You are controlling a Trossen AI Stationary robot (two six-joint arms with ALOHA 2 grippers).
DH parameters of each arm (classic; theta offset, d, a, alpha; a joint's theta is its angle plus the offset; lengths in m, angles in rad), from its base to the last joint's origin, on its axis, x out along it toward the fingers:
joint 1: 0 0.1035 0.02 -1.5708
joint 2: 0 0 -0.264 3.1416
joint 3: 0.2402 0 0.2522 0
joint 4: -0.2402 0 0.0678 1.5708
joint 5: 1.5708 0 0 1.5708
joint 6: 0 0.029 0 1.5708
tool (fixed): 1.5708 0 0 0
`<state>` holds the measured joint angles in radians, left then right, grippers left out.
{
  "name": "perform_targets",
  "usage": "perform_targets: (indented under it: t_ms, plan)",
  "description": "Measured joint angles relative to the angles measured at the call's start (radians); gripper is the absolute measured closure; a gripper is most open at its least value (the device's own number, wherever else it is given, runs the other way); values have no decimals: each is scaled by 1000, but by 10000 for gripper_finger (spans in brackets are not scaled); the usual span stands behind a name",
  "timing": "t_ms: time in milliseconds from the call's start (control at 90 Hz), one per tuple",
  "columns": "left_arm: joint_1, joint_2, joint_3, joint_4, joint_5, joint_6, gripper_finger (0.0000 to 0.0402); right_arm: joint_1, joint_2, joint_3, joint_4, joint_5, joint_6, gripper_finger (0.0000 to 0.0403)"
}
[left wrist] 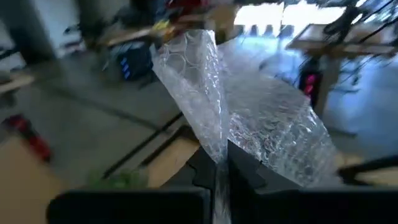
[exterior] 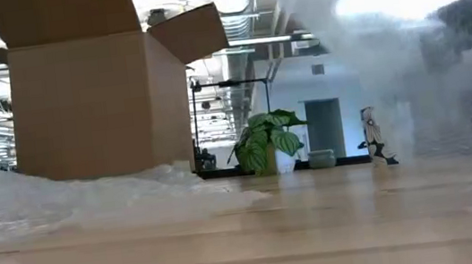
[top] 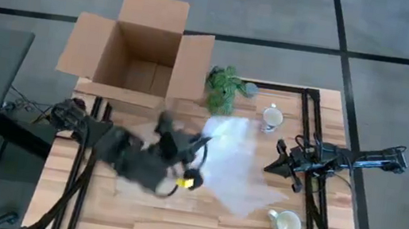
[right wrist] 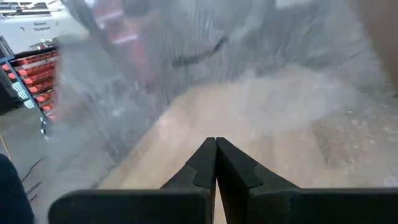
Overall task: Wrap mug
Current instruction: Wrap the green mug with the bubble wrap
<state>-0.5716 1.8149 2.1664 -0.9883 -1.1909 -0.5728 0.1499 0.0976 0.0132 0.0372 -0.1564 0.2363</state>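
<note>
- Bubble wrap (top: pixel 242 164) lies spread across the middle of the wooden worktop (top: pixel 174 215), one corner lifted by the left hand (top: pixel 202 140), whose fingers are pinched together on the sheet's edge — the left wrist view shows the plastic rising straight out of the closed tips.
- Right hand (top: pixel 271 168) waits at the sheet's right edge, fingers pressed together and holding nothing.
- Two white mugs stand on the worktop: one mug (top: pixel 271 117) just beyond the sheet's far edge, the other, nearer mug (top: pixel 286 222) just off its near right corner. Neither sits on the wrap yet, so the wrapping proper looks not yet begun.
- Risk, as judged from here: the grip is only a thin pinch on slick film, so a sharp pull could let the corner slip free. Dragging the sheet could also catch either mug at its edge and tip it or nudge it toward the worktop's side.
- A fold made now would close on nothing — a mug probably has to be set on the film first.
- Around the scene: an open cardboard box (top: pixel 137 49) at the far left and a small green plant (top: pixel 226 88) touching the sheet's far corner, which a lifted flap could brush.
- Nothing lies between the right hand and either mug.
</note>
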Motion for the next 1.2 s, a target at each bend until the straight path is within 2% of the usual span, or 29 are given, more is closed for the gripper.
perform_targets:
  t_ms: [133,222,322,422,511,611,867,1022,1133,1200]
  plan:
    - [-92,-2,-142,-276,-120,-467,402,0,0,0,0,0,0,403]
    - [-141,0,-260,-403,-152,-729,402,0,0,0,0,0,0,403]
    - [-182,0,-395,-474,-159,-990,402,0,0,0,0,0,0,403]
    - [-209,0,-524,-466,-159,-1214,402,0,0,0,0,0,0,403]
    - [-223,0,-610,-342,-132,-1215,395,0,0,0,0,0,0,403]
    - [-243,-1,-660,-268,-131,-1186,369,0,0,0,0,0,0,403]
    - [-329,-30,-680,-288,-107,-1184,266,0,0,0,0,0,0,403]
    - [-433,-45,-680,-324,96,-1186,230,0,0,0,0,0,0,403]
    - [-480,-43,-680,-346,253,-1241,225,0,0,0,0,0,0,403]
    - [-491,-43,-680,-353,307,-1302,225,0,0,0,0,0,0,403]
